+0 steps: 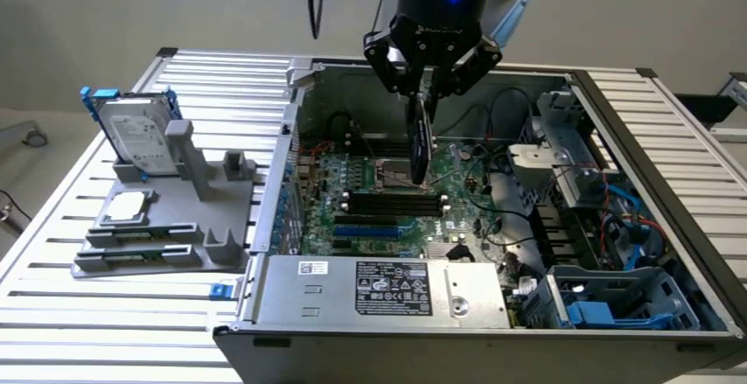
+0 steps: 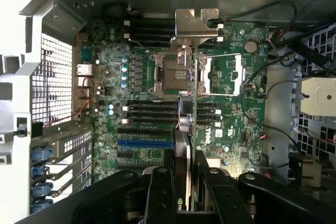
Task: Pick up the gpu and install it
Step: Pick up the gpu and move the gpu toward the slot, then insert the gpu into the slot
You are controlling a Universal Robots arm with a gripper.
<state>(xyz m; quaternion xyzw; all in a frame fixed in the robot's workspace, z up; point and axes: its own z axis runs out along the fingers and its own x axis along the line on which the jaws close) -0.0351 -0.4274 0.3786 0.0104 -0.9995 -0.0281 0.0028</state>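
Slatted aluminium table (image 1: pixel 70 331) carries an open computer case (image 1: pixel 467 353), lying on its side. The gpu (image 1: pixel 421 148) hangs edge-on above the motherboard (image 1: pixel 373 183), over the processor socket (image 2: pixel 176 72) and the black memory slots. It is so thin from this angle that its faces cannot be made out. In the wrist view the gpu (image 2: pixel 192 124) runs as a narrow strip out to its silver end bracket (image 2: pixel 197 22). Whether its lower edge touches the board cannot be told. The gripper (image 1: pixel 422 95) sits directly above, jaws clamped on the card's upper edge; the arm is cut off by the frame. Well apart, at the exterior view's left, a grey holder (image 1: pixel 175 235) bears a hard drive (image 1: pixel 138 135) and a processor chip (image 1: pixel 126 207).
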